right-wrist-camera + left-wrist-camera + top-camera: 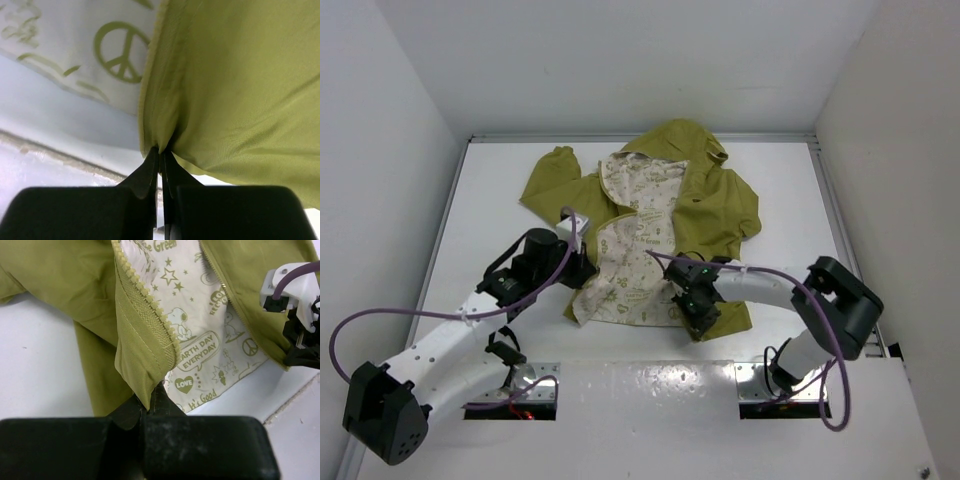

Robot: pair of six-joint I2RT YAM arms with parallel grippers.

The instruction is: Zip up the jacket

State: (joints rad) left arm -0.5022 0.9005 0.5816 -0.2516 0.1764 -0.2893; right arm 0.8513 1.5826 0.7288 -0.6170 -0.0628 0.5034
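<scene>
1. The jacket [715, 205] lies spread open on the white table [490, 210], toward the far side. Its hood is at the far end and its hem is nearest my bases.
2. Its cream lining [635, 250] faces up between the two olive front panels, printed with small green drawings and words.
3. My left gripper [149, 399] has its jaws pressed together, pinching the bottom corner of the front panel on my left side.
4. In my left wrist view, that corner rises out of my fingertips as a folded flap. The zipper teeth [147, 302] run up and away along its edge.
5. My right gripper [161, 154] is also clamped shut, pinching the hem of the other front panel. Olive fabric bunches into a crease right at my fingertips.
6. In my right wrist view, a green peace sign [120, 50] on the lining sits just beside that panel's edge.
7. The two zipper edges are apart at the hem, with the lining exposed between them, so the front is not yet zipped.
8. Seen from my left wrist, my right gripper sits across the lining at the far panel's corner, with a purple cable [290, 277] looping above it.
</scene>
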